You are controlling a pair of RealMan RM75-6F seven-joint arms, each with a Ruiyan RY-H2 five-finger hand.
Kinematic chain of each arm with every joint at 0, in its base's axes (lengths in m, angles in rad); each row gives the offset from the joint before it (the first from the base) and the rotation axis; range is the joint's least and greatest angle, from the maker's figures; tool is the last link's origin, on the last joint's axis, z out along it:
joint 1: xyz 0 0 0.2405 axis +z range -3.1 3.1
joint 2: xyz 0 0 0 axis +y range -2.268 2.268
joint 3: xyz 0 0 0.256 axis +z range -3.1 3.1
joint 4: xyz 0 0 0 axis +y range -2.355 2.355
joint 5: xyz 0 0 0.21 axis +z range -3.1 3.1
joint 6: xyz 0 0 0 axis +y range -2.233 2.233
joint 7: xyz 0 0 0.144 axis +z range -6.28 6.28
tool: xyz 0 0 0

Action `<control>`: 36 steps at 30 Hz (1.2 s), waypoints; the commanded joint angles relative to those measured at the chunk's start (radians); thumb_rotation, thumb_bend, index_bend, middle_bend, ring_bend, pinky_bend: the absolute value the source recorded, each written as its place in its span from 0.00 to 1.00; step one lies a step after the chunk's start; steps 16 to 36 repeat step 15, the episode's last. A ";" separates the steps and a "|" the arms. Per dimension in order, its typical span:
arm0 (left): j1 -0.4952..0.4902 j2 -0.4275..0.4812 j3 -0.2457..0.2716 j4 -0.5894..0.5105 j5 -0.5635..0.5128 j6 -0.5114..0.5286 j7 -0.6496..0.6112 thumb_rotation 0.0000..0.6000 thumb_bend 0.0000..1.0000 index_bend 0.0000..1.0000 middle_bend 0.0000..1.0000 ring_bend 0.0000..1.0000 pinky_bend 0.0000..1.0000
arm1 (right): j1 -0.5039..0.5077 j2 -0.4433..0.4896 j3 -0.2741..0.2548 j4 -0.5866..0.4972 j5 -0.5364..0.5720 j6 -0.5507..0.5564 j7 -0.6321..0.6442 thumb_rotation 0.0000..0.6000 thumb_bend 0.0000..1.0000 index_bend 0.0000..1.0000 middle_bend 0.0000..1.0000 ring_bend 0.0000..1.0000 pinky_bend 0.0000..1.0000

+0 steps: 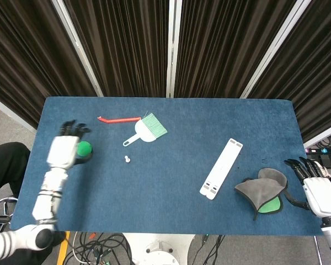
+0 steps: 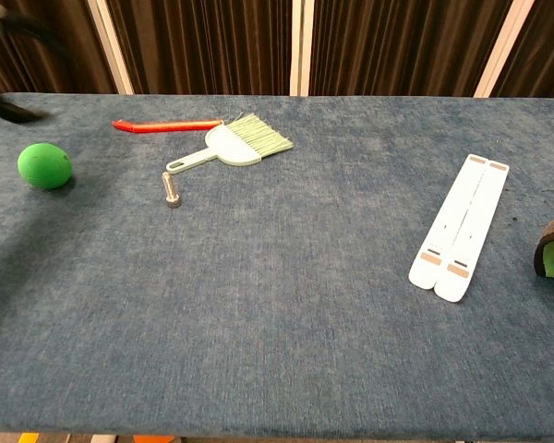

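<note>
1. the left hand (image 1: 63, 150) is at the left of the frame, a bit blurred, fingers apart and holding nothing, just beside one green ball (image 1: 84, 148) near the left edge of the table (image 1: 171, 187).
2. the right hand (image 1: 315, 187) is at the lower right, past the table's right edge, fingers spread, empty, next to one grey cloth (image 1: 259, 189).
3. between the hands there is wide open blue surface.
4. in the upper middle lie one small bolt (image 1: 128, 159), one green brush (image 1: 146, 130), one red strip (image 1: 119, 118); one white folded stand (image 1: 221, 168) lies at the right.
</note>
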 commanded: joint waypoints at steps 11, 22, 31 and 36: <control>0.337 0.178 0.182 -0.056 0.273 0.322 -0.194 1.00 0.18 0.27 0.15 0.00 0.00 | -0.018 -0.029 0.000 0.028 -0.057 0.077 0.030 1.00 0.18 0.12 0.14 0.00 0.00; 0.400 0.202 0.220 -0.076 0.328 0.370 -0.194 1.00 0.18 0.28 0.15 0.00 0.00 | -0.021 -0.039 0.001 0.038 -0.062 0.090 0.031 1.00 0.16 0.12 0.14 0.00 0.00; 0.400 0.202 0.220 -0.076 0.328 0.370 -0.194 1.00 0.18 0.28 0.15 0.00 0.00 | -0.021 -0.039 0.001 0.038 -0.062 0.090 0.031 1.00 0.16 0.12 0.14 0.00 0.00; 0.400 0.202 0.220 -0.076 0.328 0.370 -0.194 1.00 0.18 0.28 0.15 0.00 0.00 | -0.021 -0.039 0.001 0.038 -0.062 0.090 0.031 1.00 0.16 0.12 0.14 0.00 0.00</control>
